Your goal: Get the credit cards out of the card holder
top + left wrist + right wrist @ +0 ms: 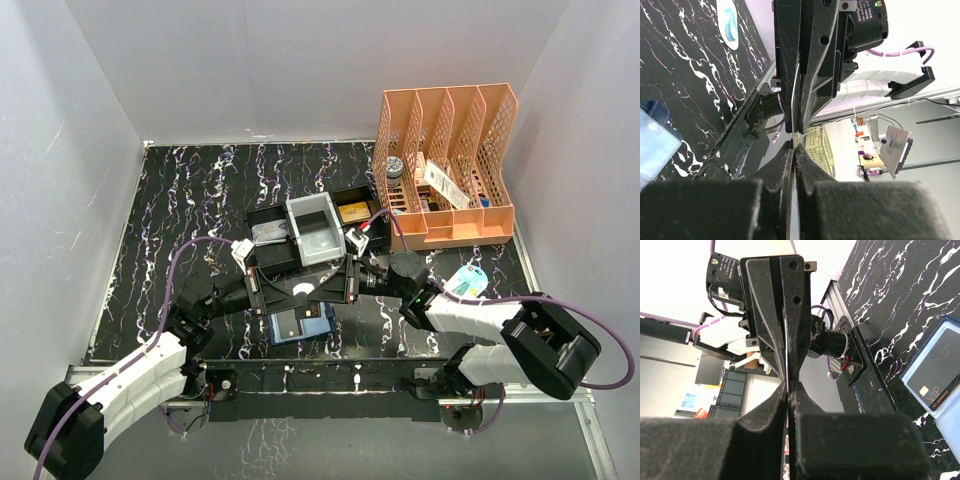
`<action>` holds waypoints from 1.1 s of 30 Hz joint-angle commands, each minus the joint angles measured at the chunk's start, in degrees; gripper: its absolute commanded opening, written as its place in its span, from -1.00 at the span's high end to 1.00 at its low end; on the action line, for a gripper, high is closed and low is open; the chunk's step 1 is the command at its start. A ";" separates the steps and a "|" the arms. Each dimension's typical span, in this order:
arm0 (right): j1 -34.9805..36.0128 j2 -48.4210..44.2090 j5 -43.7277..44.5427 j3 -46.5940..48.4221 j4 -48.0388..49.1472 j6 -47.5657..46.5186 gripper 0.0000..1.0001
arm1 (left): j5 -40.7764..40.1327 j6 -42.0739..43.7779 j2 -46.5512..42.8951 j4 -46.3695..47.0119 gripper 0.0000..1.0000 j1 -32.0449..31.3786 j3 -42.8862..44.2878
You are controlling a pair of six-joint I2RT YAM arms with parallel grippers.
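Credit card (300,288) is pinched edge-on between the clamped left fingers (774,167) and the clamped right fingers (765,407), probably for a handover, above the open card holder (300,326) on the bench (200,200).

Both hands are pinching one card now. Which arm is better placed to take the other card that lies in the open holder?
Left, probably. The left hand and right hand both grip the card close to the holder, but the other card lies on the left arm's side.
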 commanded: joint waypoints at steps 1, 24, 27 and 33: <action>-0.20 -2.97 1.08 1.28 0.45 -1.74 1.00 | 0.93 1.20 -0.48 -1.44 1.00 0.20 2.19; -7.70 -2.93 33.48 25.03 -40.07 -58.76 1.00 | -33.65 32.59 16.08 -72.14 -0.97 13.17 42.11; -7.61 -0.85 34.31 26.99 -39.76 -69.90 1.00 | -36.68 35.99 17.07 -74.26 -0.97 15.58 43.77; -7.34 5.73 31.35 31.48 -40.96 -86.26 1.00 | -42.51 40.95 19.76 -74.36 -0.97 17.84 45.73</action>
